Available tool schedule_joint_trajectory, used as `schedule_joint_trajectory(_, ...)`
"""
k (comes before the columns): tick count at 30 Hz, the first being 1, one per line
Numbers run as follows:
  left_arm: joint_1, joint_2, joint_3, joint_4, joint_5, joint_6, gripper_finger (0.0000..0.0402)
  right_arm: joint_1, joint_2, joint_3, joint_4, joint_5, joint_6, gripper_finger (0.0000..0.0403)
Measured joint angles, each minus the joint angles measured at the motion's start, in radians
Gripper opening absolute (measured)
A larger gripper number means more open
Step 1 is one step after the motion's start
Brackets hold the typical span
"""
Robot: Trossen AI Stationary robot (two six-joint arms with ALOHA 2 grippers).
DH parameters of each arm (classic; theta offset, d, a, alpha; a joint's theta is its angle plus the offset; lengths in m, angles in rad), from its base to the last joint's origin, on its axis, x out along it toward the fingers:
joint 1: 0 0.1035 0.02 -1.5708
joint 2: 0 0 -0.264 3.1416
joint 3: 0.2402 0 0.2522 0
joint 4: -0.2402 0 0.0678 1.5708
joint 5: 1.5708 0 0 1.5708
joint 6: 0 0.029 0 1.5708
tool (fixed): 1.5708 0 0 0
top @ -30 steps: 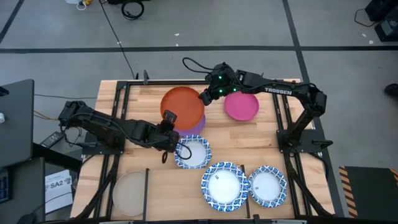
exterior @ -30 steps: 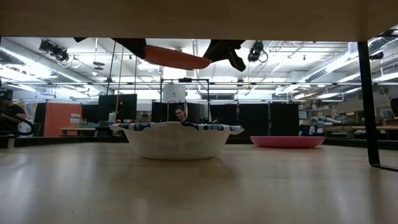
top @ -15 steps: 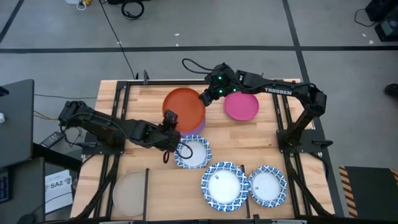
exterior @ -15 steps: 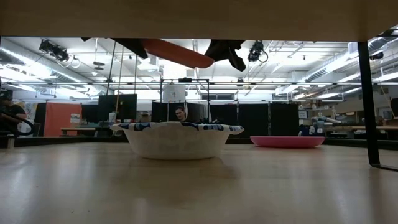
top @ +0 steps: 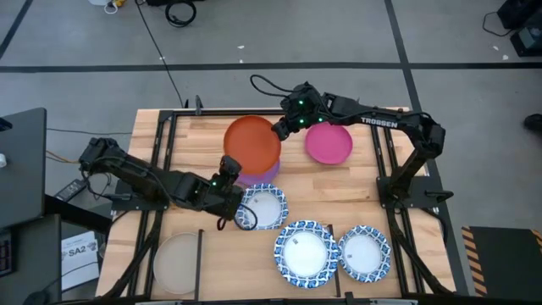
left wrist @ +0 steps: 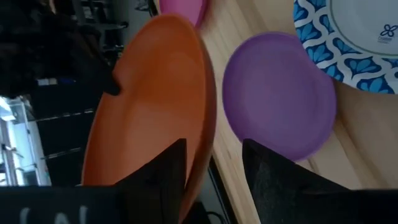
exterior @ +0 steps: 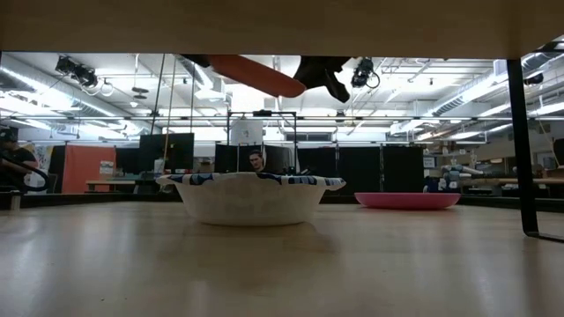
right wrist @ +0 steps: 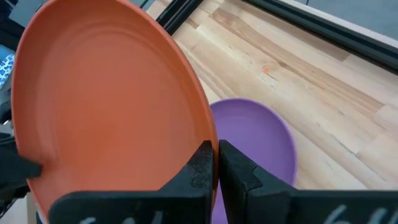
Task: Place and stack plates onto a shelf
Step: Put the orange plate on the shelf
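Light-wood shelf (top: 356, 182) under a dim workshop, right pincer (top: 278, 133) clamping the orange plate (top: 251, 144), left pincer (top: 227, 172) agape.

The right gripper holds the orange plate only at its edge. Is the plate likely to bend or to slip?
The orange plate probably stays stiff: pinched only at its rim by the right gripper, it hangs tilted in the air without sagging. It looks light, since that thin pinch carries it. Its smooth surface may let it swivel or slip, falling onto the purple plate below.
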Motion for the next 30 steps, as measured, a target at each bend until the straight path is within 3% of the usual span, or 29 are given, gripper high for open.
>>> schedule_joint_trajectory(8,-0.066,0.0,0.0,-0.002,-0.11,-0.013,0.0162,-0.032,0.0,0.0,0.001,0.029,0.002,0.0019)
schedule_joint_trajectory(16,-0.124,0.0,0.0,-0.066,-0.119,-0.189,0.0162,-0.062,0.0,0.0,-0.001,0.028,0.002,0.0018)
schedule_joint_trajectory(20,-0.143,0.0,0.0,-0.214,-0.104,-0.416,0.0162,-0.054,0.0,0.0,-0.001,0.01,0.002,0.0018)
schedule_joint_trajectory(27,-0.152,-0.029,-0.005,-0.629,0.014,-0.965,0.0162,0.024,0.0,0.0,0.002,-0.034,0.019,0.0018)
schedule_joint_trajectory(30,-0.162,-0.074,-0.006,-0.705,0.027,-1.115,0.0162,0.066,0.0,0.0,0.008,-0.043,0.018,0.0018)
